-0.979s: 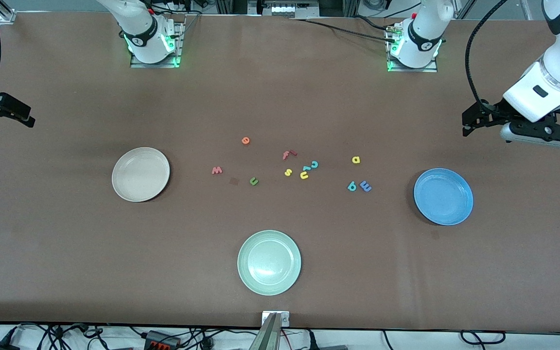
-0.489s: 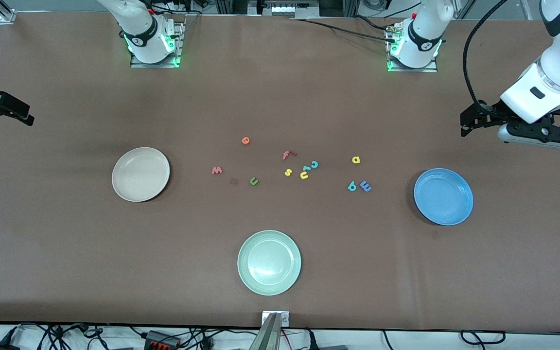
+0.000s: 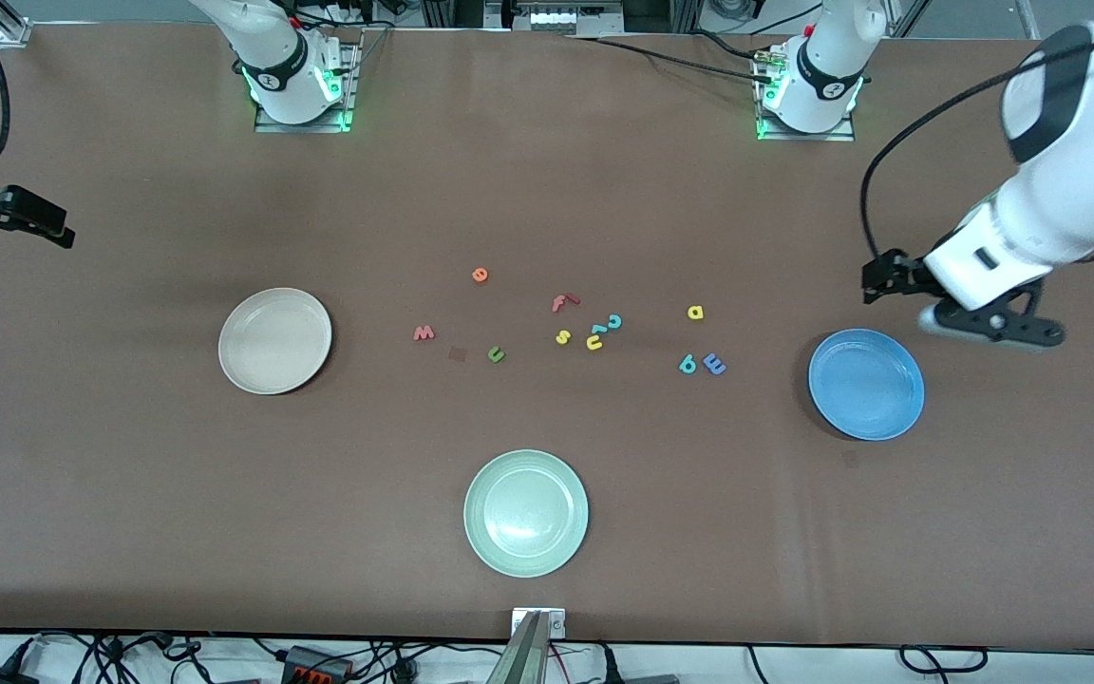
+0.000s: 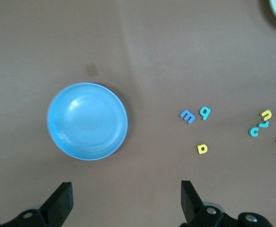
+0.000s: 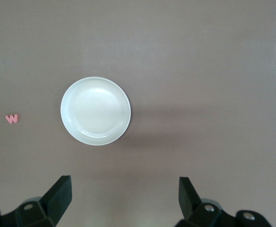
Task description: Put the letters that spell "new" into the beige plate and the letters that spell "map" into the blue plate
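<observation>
The beige plate lies toward the right arm's end and the blue plate toward the left arm's end. Between them lie the salmon w, orange e, green n, yellow a, teal p and blue m. My left gripper hangs open and empty over the table beside the blue plate. My right gripper hangs open and empty over the right arm's end of the table.
A red f, yellow s, yellow u and teal c lie clustered among the letters. A pale green plate sits nearer the front camera than the letters.
The left arm has swung down and inward, bringing its gripper, already near the blue plate, a little lower. The right gripper has barely shifted. No letter has moved.
</observation>
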